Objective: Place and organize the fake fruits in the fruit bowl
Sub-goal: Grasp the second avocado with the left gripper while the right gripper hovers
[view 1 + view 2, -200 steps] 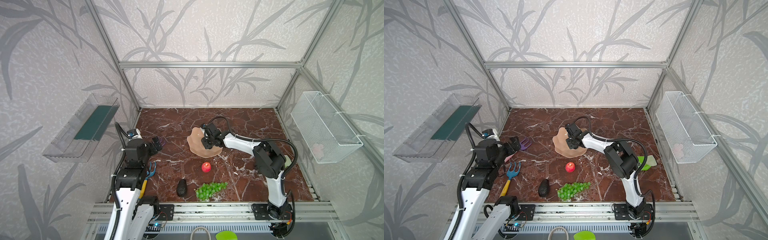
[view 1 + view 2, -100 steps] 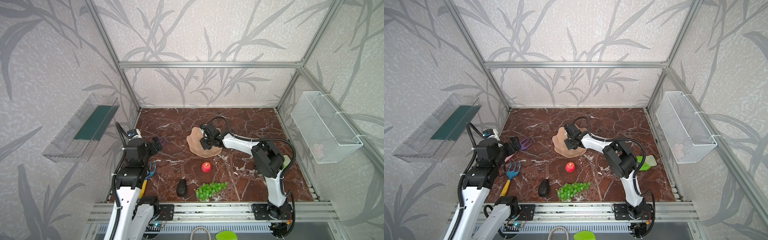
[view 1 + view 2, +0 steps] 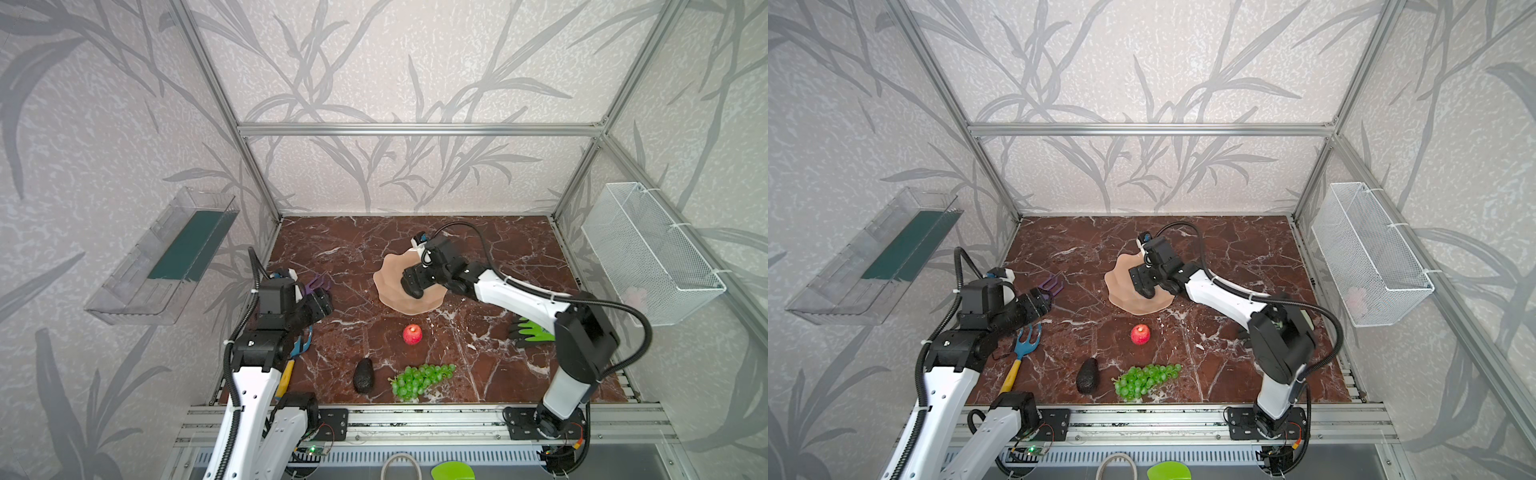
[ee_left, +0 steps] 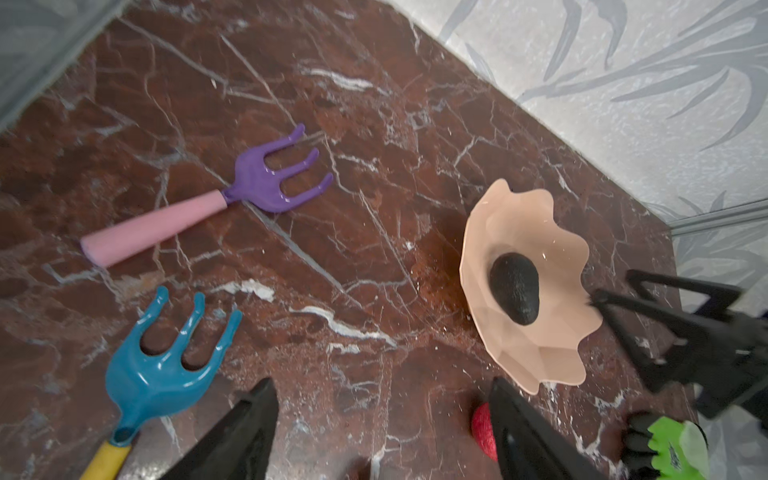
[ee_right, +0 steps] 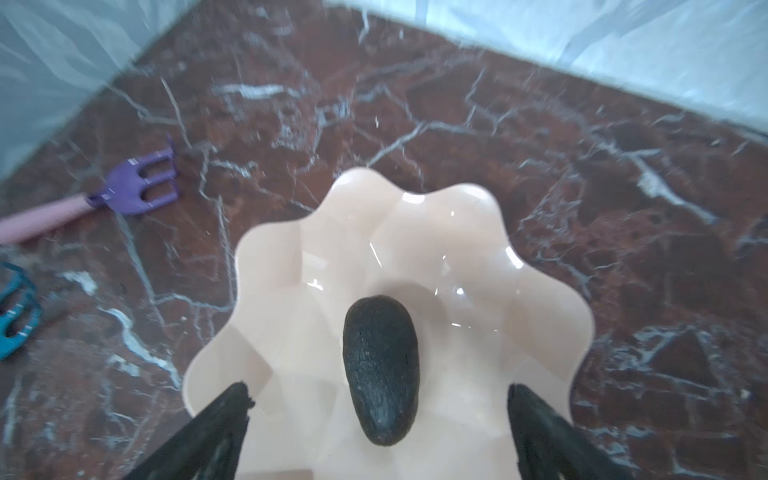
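Right gripper point(image 5: 379, 392): jaws spread wide, hanging over the near side of the fruit bowl point(image 5: 415, 232), one finger on either side of the avocado point(image 5: 380, 370); neither finger touches it, nothing gripped. This avocado lies on its side on the bowl floor, narrow end toward the wrist camera. The bowl sits upright on the marble tabletop point(image 3: 332, 249), about mid-table and toward the back; in both top views the right wrist covers much of it. Left gripper point(image 4: 381, 386): jaws apart, nothing between them, raised above the left part of the table and pointing toward the bowl. Below and beside it lie a purple rake point(image 4: 270, 183) with a pink handle and a blue rake point(image 4: 166, 365) with a yellow handle, apart from each other. Fruit outside the bowl: apple point(image 3: 412, 334) upright on the marble, in front of the bowl and clear of it; second avocado point(image 3: 363, 375) near the front edge; grapes point(image 3: 419, 378) just to its right, close but whether touching I cannot tell. A green-and-black glove point(image 3: 534, 332) lies on the right, partly behind the right arm.
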You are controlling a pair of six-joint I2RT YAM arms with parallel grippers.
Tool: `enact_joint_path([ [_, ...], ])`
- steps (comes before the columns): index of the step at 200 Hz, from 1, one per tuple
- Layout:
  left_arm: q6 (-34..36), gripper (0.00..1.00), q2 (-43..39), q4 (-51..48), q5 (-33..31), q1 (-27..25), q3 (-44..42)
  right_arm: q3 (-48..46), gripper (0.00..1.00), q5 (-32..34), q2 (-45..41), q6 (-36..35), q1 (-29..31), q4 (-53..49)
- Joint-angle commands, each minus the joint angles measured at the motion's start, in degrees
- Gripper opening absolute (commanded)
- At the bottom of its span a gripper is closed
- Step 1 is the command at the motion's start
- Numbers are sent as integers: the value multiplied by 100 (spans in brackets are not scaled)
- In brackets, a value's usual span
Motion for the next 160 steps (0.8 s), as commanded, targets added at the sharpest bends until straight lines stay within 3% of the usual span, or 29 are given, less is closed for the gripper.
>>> enact_joint_path([
  [1,-380,80,-143,-603,124,-401,-209,-597,99,56,-655,314,-78,587],
  [33,-817,81,36,-779,-450,-1613,-161,-1228,99,71,-1238,443,-148,639],
  [87,-1492,82,455,-749,-780,-2926,-608,-1949,99,26,-1778,524,-276,751],
  [160,-2115,83,1352,-384,-1032,-4394,-1055,-2102,99,64,-1978,550,-408,636],
])
